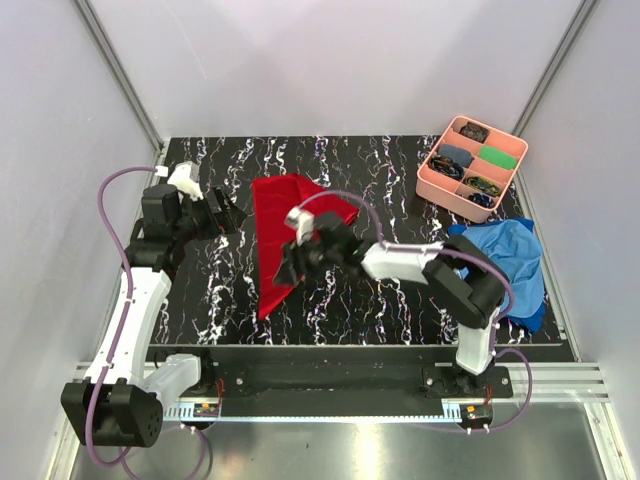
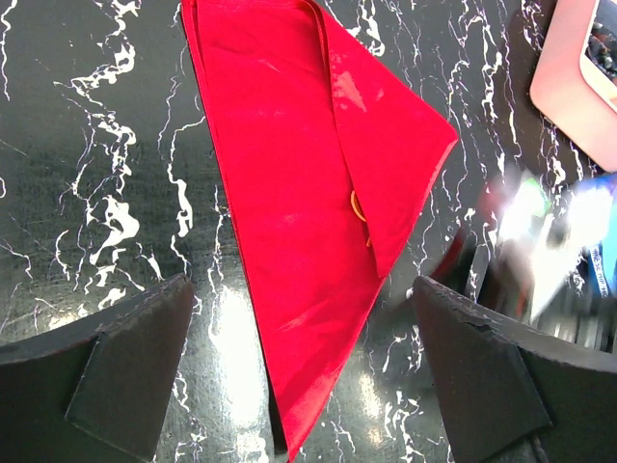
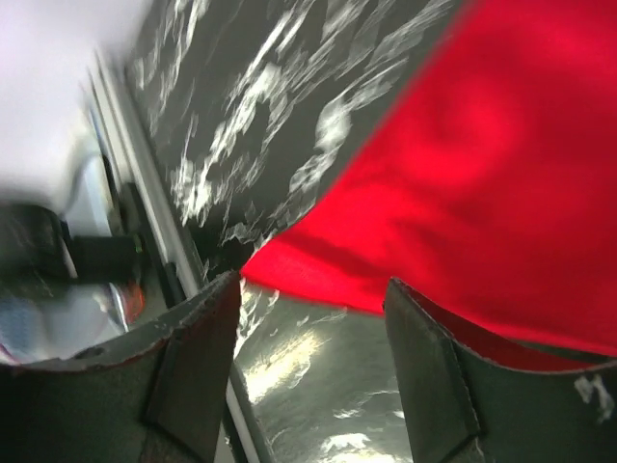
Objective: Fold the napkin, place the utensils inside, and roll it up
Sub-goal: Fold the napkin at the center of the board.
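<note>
The red napkin (image 1: 280,225) lies folded into a long narrow triangle on the black marbled table, its point toward the near edge. In the left wrist view the napkin (image 2: 289,193) has a flap folded over from the right. A small loop of orange cord (image 2: 358,206) peeks out at the flap's edge; the rest is hidden. My left gripper (image 1: 232,215) is open and empty, just left of the napkin (image 2: 301,299). My right gripper (image 1: 290,266) is open over the napkin's lower right edge. In the blurred right wrist view the right gripper (image 3: 313,294) straddles that edge of the napkin (image 3: 482,164).
A pink tray (image 1: 430,182) with small dark and green items stands at the back right; its corner shows in the left wrist view (image 2: 564,77). A blue cloth (image 1: 512,255) lies crumpled at the right, behind the right arm. The table's near rail (image 3: 145,222) is close to the right gripper.
</note>
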You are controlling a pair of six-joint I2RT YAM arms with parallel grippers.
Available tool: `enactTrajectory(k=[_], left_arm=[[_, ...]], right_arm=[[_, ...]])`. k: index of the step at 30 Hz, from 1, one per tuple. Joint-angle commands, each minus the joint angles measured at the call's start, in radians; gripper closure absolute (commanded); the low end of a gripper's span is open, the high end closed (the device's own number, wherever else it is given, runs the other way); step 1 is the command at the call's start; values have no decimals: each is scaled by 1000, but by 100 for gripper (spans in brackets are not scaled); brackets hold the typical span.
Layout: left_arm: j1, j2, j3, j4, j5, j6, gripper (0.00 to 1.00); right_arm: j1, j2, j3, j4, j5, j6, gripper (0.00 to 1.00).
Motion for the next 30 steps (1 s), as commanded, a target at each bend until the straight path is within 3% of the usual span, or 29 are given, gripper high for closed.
enactTrajectory(k=[1, 5, 12, 30], left_arm=[[-3, -4, -1, 50, -22, 6, 1], [-3, 9, 2, 43, -37, 11, 1], [-3, 13, 2, 39, -62, 17, 1], [-3, 10, 4, 39, -36, 11, 1]], right_arm=[[176, -91, 4, -114, 220, -287, 29], [310, -88, 1, -110, 346, -437, 28], [398, -29, 24, -107, 438, -609, 26], [457, 96, 147, -165, 495, -812, 26]])
